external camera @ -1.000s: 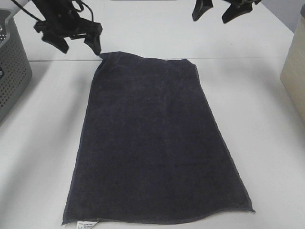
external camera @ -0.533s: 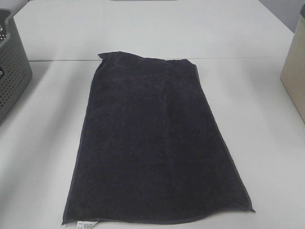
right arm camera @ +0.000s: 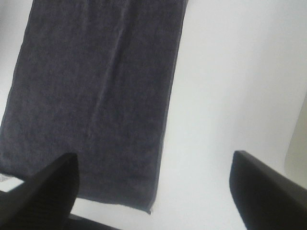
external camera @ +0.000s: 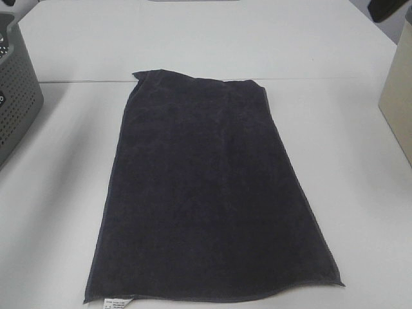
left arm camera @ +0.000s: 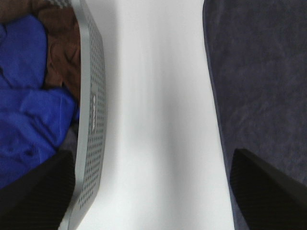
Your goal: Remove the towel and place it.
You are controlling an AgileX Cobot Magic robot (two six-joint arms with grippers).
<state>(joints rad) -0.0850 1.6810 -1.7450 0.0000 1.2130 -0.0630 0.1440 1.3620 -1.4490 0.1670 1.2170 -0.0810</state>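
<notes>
The towel (external camera: 209, 187) is a dark navy cloth that lies spread flat on the white table (external camera: 360, 193), with a small white label (external camera: 119, 301) at its near left corner. Neither gripper touches it. In the exterior view both grippers are out of frame; only dark bits of the arms show at the top left and top right corners. In the left wrist view the left gripper (left arm camera: 151, 160) is open and empty, high over bare table between the basket and the towel (left arm camera: 259, 76). In the right wrist view the right gripper (right arm camera: 153, 158) is open and empty, high above the towel (right arm camera: 96, 91).
A grey perforated basket (external camera: 16, 96) stands at the table's left edge; the left wrist view shows the basket (left arm camera: 91, 110) holding blue cloth (left arm camera: 29, 105) and brown cloth (left arm camera: 60, 52). A beige box (external camera: 399, 96) stands at the right edge.
One second ago both open grippers hung at the towel's far edge, the left one at its far left corner. They have since lifted out of the exterior view. The towel has not moved.
</notes>
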